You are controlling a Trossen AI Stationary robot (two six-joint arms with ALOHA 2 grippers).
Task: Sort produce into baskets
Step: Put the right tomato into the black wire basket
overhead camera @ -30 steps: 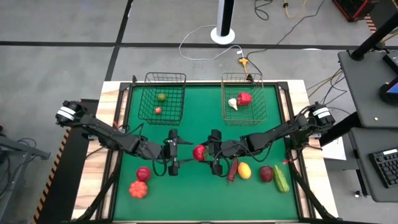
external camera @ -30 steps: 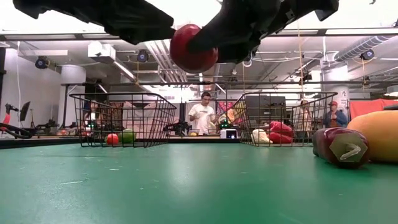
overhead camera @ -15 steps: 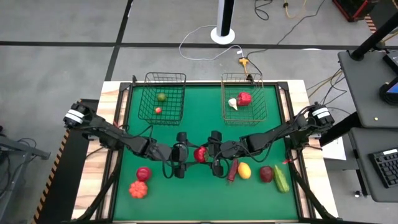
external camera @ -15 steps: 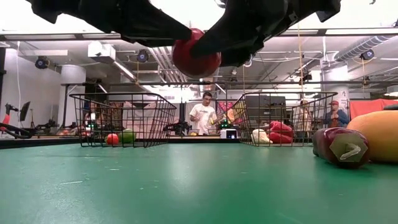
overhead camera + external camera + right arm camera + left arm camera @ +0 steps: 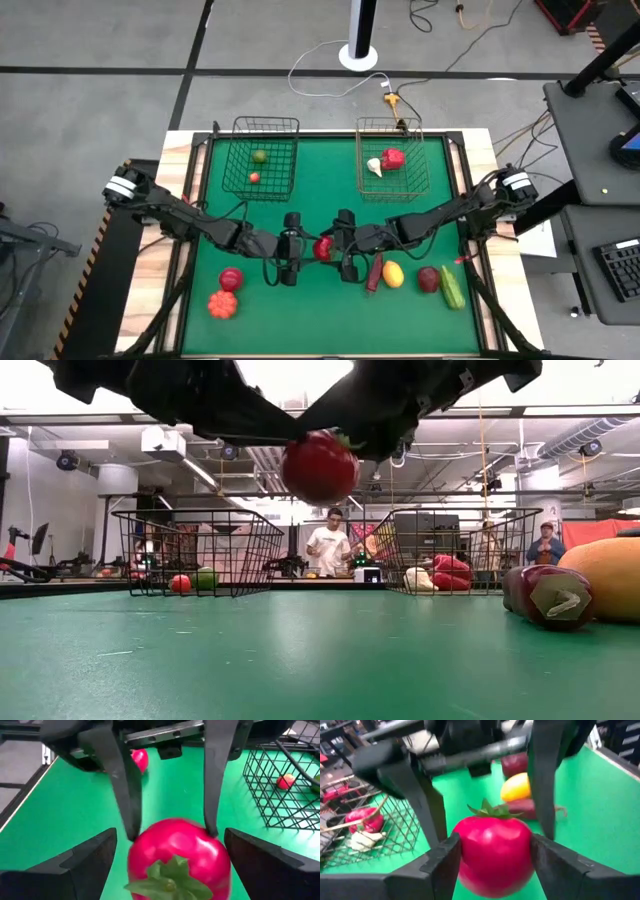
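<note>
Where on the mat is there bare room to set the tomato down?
Bare green lies between the black basket and copper basket, and along the near edge under the tomato. Crowded: right near corner, by the yellow fruit and cucumber.

Robotics lab or workshop. Green-topped counter (image 5: 320,300) on a grey floor, loose cables (image 5: 330,65) trailing behind it. Beyond the 2 grippers, the room is open-plan: exposed ceiling ducts (image 5: 590,435), equipment benches, 3 people (image 5: 327,545) in the background. A desk with a keyboard (image 5: 618,268) sits beside the right arm.
</note>
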